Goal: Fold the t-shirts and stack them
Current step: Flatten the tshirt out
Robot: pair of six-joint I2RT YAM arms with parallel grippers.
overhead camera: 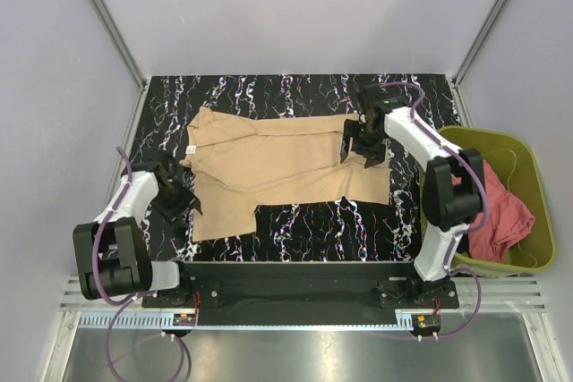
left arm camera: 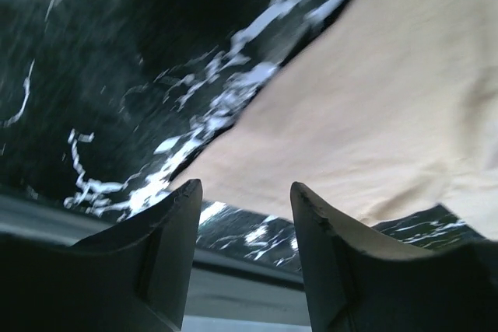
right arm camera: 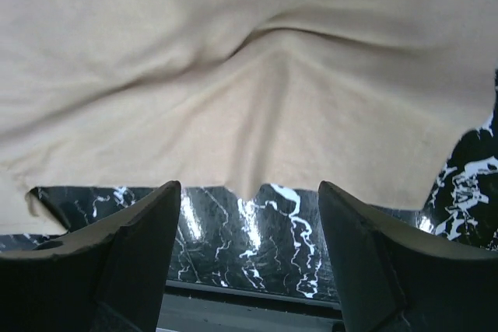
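Right gripper [overhead camera: 363, 145] first: we are seeing it hanging over the far right part of the tan shirt [overhead camera: 286, 163], jaws standing wide with nothing between them. From its own wrist camera, the gripper [right arm camera: 249, 192] is looking straight at the cloth [right arm camera: 233, 75], which is filling nearly the whole view ahead. The shirt's edge is running just past the fingertips, and bare marble is showing in the gap between the two fingers [right arm camera: 124, 254]. The tips are not touching the fabric.

Over to the left gripper [overhead camera: 179, 190]: it is sitting low at the near left of the table [overhead camera: 295, 221], just beside the shirt's left edge. In the wrist view the gripper [left arm camera: 245, 188] is showing a narrower gap than its partner's, again with nothing in it. The tan cloth [left arm camera: 373, 114] is lying ahead and off to the right, its corner just beyond the tips. That view is blurred, so we cannot call contact there.

As for the shirt itself, it is lying spread out across the middle of the table between the two grippers, with soft wrinkles and one sleeve pointing toward the near edge.

Meanwhile the red shirt [overhead camera: 501, 216] is sitting bunched up inside the bin [overhead camera: 528, 154] at the right of the table, partly hidden by the right arm and well apart from both grippers.
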